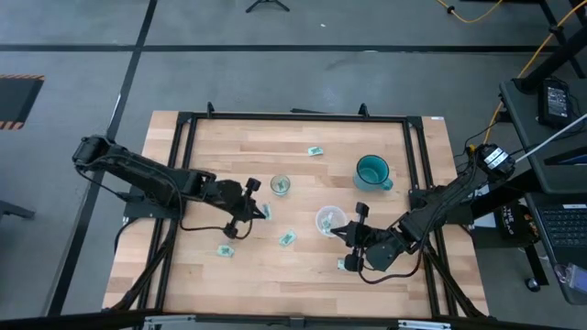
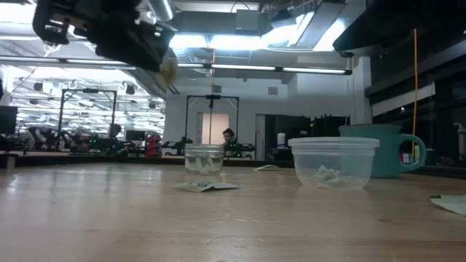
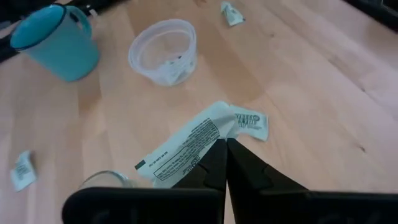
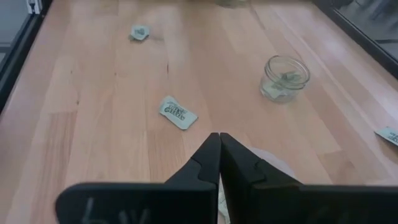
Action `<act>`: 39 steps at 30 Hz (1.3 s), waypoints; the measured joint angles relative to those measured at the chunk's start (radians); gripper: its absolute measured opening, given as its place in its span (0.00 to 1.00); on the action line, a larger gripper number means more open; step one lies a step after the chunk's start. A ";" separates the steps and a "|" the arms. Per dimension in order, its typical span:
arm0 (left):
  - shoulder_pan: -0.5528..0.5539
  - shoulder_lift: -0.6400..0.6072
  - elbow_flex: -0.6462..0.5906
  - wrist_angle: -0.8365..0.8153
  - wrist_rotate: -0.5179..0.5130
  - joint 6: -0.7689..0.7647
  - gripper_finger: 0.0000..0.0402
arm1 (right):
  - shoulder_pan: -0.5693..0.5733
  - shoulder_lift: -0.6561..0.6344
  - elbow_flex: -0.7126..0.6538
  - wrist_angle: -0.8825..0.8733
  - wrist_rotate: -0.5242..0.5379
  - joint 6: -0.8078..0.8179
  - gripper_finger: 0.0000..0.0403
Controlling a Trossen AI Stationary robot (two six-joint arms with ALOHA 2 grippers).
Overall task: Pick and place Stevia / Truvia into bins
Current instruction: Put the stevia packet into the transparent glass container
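Observation:
My left gripper [image 1: 256,208] hangs above the table, just left of the small glass jar [image 1: 280,186], and is shut on a white-and-green Stevia packet [image 3: 186,146]. The jar holds packets. My right gripper [image 1: 348,231] is shut and sits at the near right side of the clear plastic cup [image 1: 328,220], which also holds packets. A pale strip shows between its fingers [image 4: 222,199]; I cannot tell what it is. Loose packets lie flat on the wood [image 1: 286,238], [image 1: 225,249], [image 1: 315,150], [image 1: 346,264]. My left gripper pinches the packet's near end [image 3: 208,155] between its two fingers. The fingers slant down, pointing toward the table's right. The rest of the packet sticks out past the fingertips, creased. It is lifted clear, high above the wood, as the packet [image 2: 167,69] shows in the low view.
A teal mug [image 1: 372,171] stands behind the plastic cup, toward the far right. A black frame [image 1: 293,117] runs around the wooden top. One loose packet [image 3: 252,121] lies just beyond the held packet's free end. Bare wood lies along the near edge.

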 joint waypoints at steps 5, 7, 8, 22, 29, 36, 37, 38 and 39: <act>0.086 0.000 -0.010 0.052 0.061 0.006 0.00 | 0.000 0.000 0.000 0.000 0.000 0.000 0.03; 0.114 0.000 -0.010 0.088 0.101 0.027 0.00 | 0.000 0.000 0.000 -0.001 0.000 0.000 0.03; 0.129 0.000 -0.010 0.103 0.126 0.032 0.00 | 0.000 0.000 0.000 -0.001 0.000 0.000 0.03; 0.445 0.127 -0.010 0.313 0.598 -0.128 0.00 | 0.000 0.000 0.000 -0.003 0.001 -0.028 0.03; 0.506 0.281 -0.010 0.363 0.615 -0.160 0.00 | 0.000 0.000 0.000 -0.003 0.002 -0.055 0.03; 0.534 0.376 -0.010 0.397 0.669 -0.185 0.00 | 0.000 0.000 0.000 -0.004 0.002 -0.057 0.03; 0.538 0.382 -0.010 0.401 0.669 -0.186 0.00 | 0.000 0.000 0.000 -0.004 0.002 -0.057 0.03; 0.543 0.389 -0.010 0.408 0.670 -0.186 0.00 | 0.000 0.000 0.000 -0.004 0.002 -0.057 0.03; 0.549 0.396 -0.010 0.412 0.670 -0.186 0.00 | 0.000 0.000 0.000 -0.004 0.002 -0.057 0.03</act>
